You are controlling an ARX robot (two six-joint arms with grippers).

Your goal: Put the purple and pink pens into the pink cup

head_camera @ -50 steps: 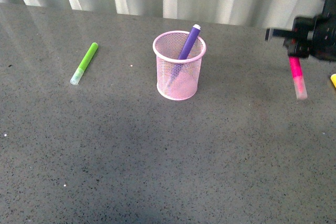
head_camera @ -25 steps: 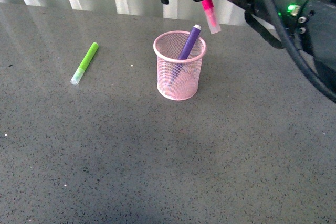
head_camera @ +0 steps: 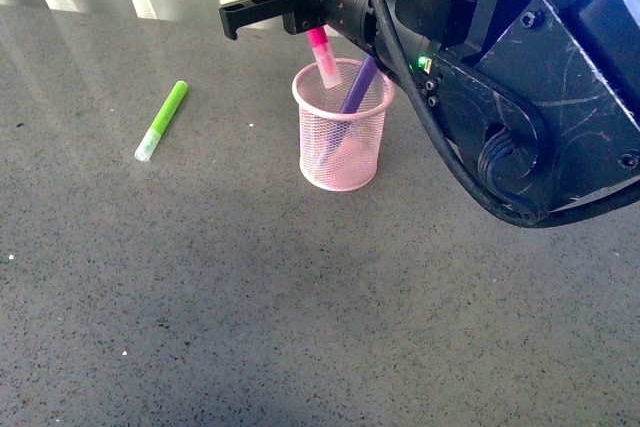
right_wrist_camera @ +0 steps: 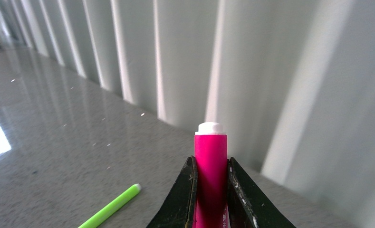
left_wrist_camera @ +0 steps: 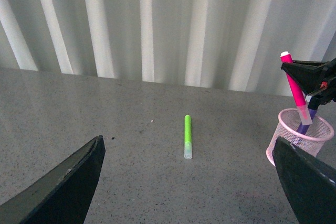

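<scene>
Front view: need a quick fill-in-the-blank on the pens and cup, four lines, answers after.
1. The leaning pen inside the pink cup is ___.
2. The gripped pen, in the right gripper, is ___.
3. Its clear cap points ___, at the cup's rim.
4. In the front view, the green marker lies on the table to the cup's ___.

Missing words: purple; pink; down; left.
</scene>
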